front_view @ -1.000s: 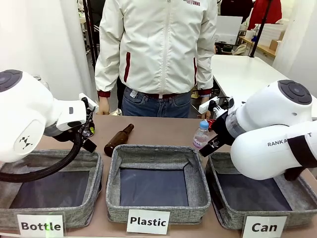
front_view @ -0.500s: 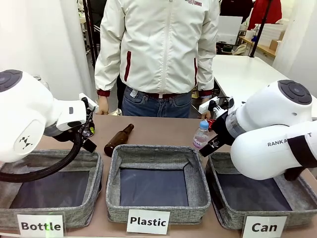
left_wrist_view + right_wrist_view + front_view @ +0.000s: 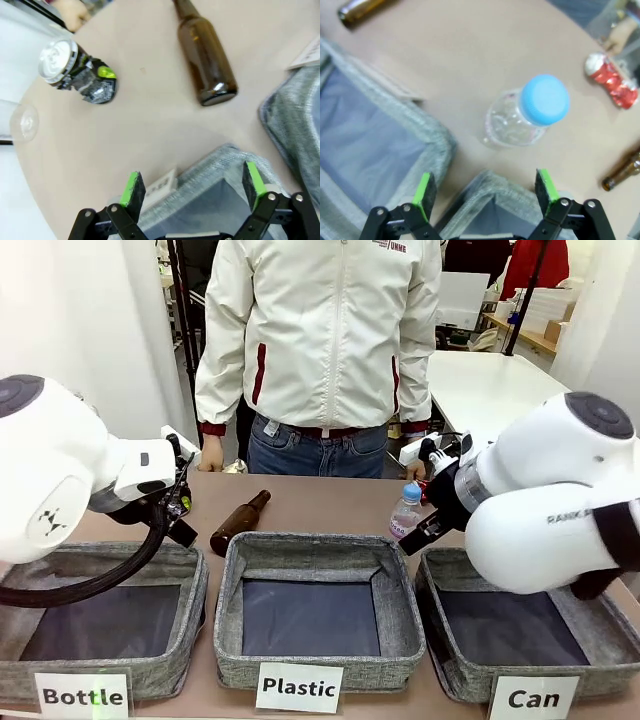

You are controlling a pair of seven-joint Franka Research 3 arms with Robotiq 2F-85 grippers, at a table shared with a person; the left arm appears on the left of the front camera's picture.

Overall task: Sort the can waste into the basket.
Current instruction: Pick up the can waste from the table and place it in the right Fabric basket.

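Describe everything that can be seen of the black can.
The black can is crushed metal, black and silver with a green mark and a round silver end. It stands upright on the tan table, near the table's edge, apart from the brown bottle. Nothing but the table touches it.

left end effector [image 3: 195, 186] fingers spread wide, empty; right end effector [image 3: 487, 189] same; both pointing downward.
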